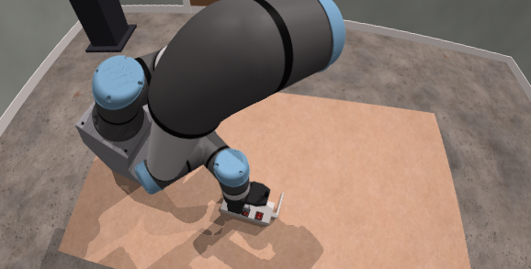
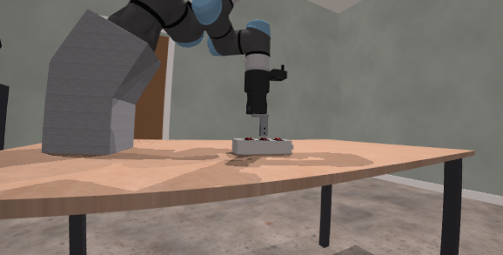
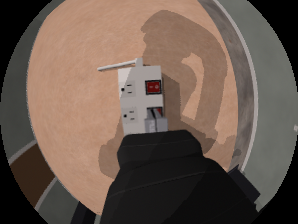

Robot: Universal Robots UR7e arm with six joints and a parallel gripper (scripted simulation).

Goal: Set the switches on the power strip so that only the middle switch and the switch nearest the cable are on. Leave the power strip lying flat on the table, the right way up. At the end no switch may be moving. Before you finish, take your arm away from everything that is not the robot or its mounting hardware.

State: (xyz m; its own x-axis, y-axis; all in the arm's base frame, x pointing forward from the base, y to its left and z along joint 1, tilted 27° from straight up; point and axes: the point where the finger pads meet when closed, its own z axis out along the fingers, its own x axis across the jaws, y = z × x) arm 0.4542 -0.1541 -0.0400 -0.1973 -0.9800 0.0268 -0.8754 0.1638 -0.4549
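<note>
On the table (image 2: pixel 357 169), the strip (image 2: pixel 262 146) lies flat, right way up, well out from the grey pedestal (image 2: pixel 87 97) that carries the arm. No brand, label or writing can be read on anything.

The claw (image 2: pixel 263 131) is shut, fingers together with nothing between them, and points straight down over the strip's middle switch (image 2: pixel 263 138). In the exterior view its tip stands at that switch's top; whether it touches cannot be told.

The exterior view alone shows all three red switches in a row on the strip. In the top view the wrist hides the end of the strip (image 1: pixel 250 212) nearer the pedestal, so only two switches show, and the white cable (image 1: pixel 279 201) leaves the far end. The wrist view shows one red switch (image 3: pixel 153 86) by the cable (image 3: pixel 119 66), beyond the claw (image 3: pixel 157 120).
</note>
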